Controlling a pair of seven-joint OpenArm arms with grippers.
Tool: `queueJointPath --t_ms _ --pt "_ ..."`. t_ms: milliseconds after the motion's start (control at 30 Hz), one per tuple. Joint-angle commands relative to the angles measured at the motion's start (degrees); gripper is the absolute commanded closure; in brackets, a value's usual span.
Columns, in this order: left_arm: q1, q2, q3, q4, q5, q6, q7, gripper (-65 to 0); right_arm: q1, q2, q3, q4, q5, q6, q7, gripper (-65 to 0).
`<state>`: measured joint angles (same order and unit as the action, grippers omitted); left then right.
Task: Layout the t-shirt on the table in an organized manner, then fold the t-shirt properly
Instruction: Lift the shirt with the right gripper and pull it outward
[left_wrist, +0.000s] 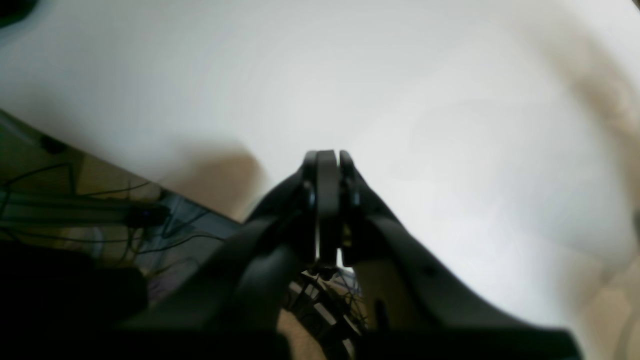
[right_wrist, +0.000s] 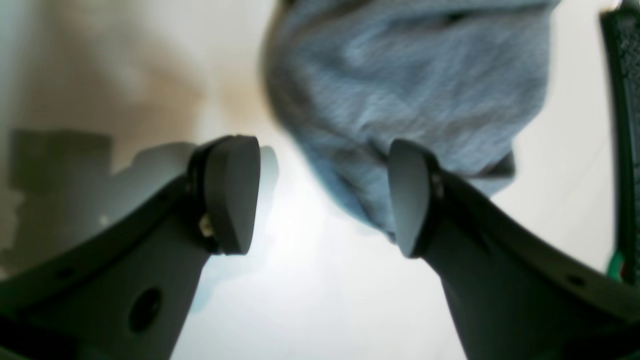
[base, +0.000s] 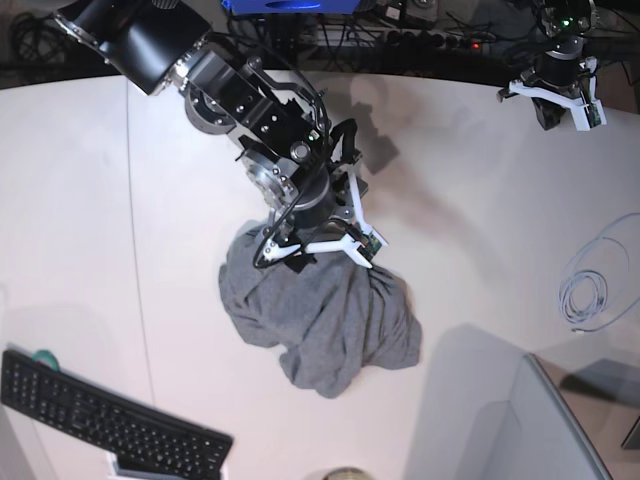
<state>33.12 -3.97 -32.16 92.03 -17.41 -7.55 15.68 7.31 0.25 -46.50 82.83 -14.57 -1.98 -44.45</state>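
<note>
Mid-desk (base: 480, 200), the shirt (base: 320, 320) lies crumpled, directly under the right gripper (right_wrist: 325, 195), jaws spread, cloth just ahead, nothing pinched. The left gripper (left_wrist: 328, 165), jaws pressed together, hangs well apart at the edge; right is nearer.

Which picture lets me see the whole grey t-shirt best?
The base view: the t-shirt lies there whole, a crumpled heap on the table. The right wrist view shows only a blurry grey patch beyond the open right tool. The left wrist view shows no shirt, only white table behind the shut left tool.
</note>
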Motion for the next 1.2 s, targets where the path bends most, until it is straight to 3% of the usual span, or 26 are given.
queueJointPath --t_ms 0,67,167,200,333,367,467,667,767,900,1000,1067,1167 --pt "0.3 -0.6 -0.3 1.0 -0.2 0.2 -1.4 0.0 1.9 -0.6 0.1 -1.1 -0.4 -0.4 0.9 -38.0" --pt "0.4 -0.6 -0.3 0.8 -0.3 0.2 -1.4 0.0 4.1 -1.5 0.1 -5.2 -0.4 -0.4 1.0 -38.0" --pt "0.5 -0.6 -0.5 0.8 0.0 0.2 -1.4 0.0 6.4 -2.2 0.4 -11.3 -0.4 -0.4 2.6 -33.0" --pt "0.5 -0.6 -0.5 0.8 0.0 0.2 -1.4 0.0 6.9 -2.3 0.4 -13.3 -0.4 -0.4 2.6 -29.6" --pt "0.5 -0.6 -0.5 0.8 0.0 0.2 -1.4 0.0 6.7 -2.3 0.6 -15.4 -0.4 -0.4 2.4 -5.7" --pt "0.5 -0.6 -0.5 0.7 0.0 0.2 -1.4 0.0 6.1 -2.2 0.6 -14.9 -0.4 -0.4 2.3 -2.7" --pt "0.4 -0.6 -0.3 0.7 0.0 0.2 -1.4 0.0 3.0 -1.0 0.6 -8.8 -0.4 -0.3 0.7 -0.8" --pt "-0.5 -0.6 1.4 0.8 0.0 0.2 -1.4 0.0 -4.9 6.1 1.2 9.7 -0.4 -0.3 -3.3 -0.8" --pt "-1.5 -1.9 6.4 0.8 0.1 0.2 -1.4 0.0 -9.6 8.3 7.1 18.0 -0.3 -0.2 -3.7 -0.8" --pt "-8.1 -3.0 15.4 0.2 0.1 0.2 -1.3 0.0 -13.7 8.8 16.4 25.3 -0.3 0.2 -3.3 -0.8" --pt "-14.5 -2.9 20.6 -1.3 0.7 0.4 -1.3 0.0 -14.0 8.9 19.8 26.1 -0.3 0.2 -3.4 -0.8" --pt "-19.6 -2.6 24.5 -3.7 3.8 0.4 -1.2 0.0 -14.1 9.4 21.3 26.1 -0.3 0.2 -3.2 -0.8" --pt "-27.1 0.9 28.2 -8.7 9.7 0.5 -1.2 0.0 -14.2 9.5 23.9 26.9 -0.3 0.2 -3.2 -0.8"
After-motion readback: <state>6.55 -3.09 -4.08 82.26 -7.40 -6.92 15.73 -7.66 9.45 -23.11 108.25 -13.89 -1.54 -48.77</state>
